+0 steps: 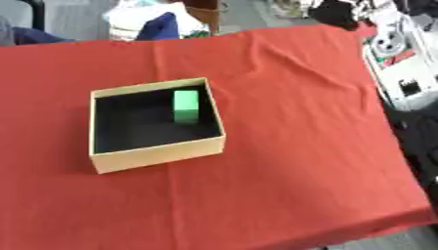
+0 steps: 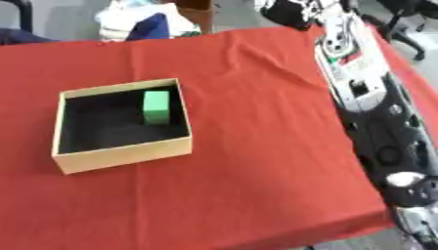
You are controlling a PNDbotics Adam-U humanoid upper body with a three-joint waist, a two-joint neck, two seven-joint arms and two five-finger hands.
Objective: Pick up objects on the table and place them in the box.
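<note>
A tan cardboard box [image 1: 159, 154] with a black inside sits on the red tablecloth, left of the middle. A green block [image 1: 186, 106] stands inside it, against the far right wall. My right arm [image 2: 363, 93] stretches along the table's right edge toward the far corner. Its black hand [image 2: 289, 11] shows at the top, in front of the cloth's far edge and well away from the box. The left hand shows in neither view.
The red cloth [image 1: 291, 146] covers the whole table and has a few creases at the far right. Behind the far edge lie white and dark blue bundles [image 1: 154, 22]. An office chair base [image 2: 406, 29] stands off the far right corner.
</note>
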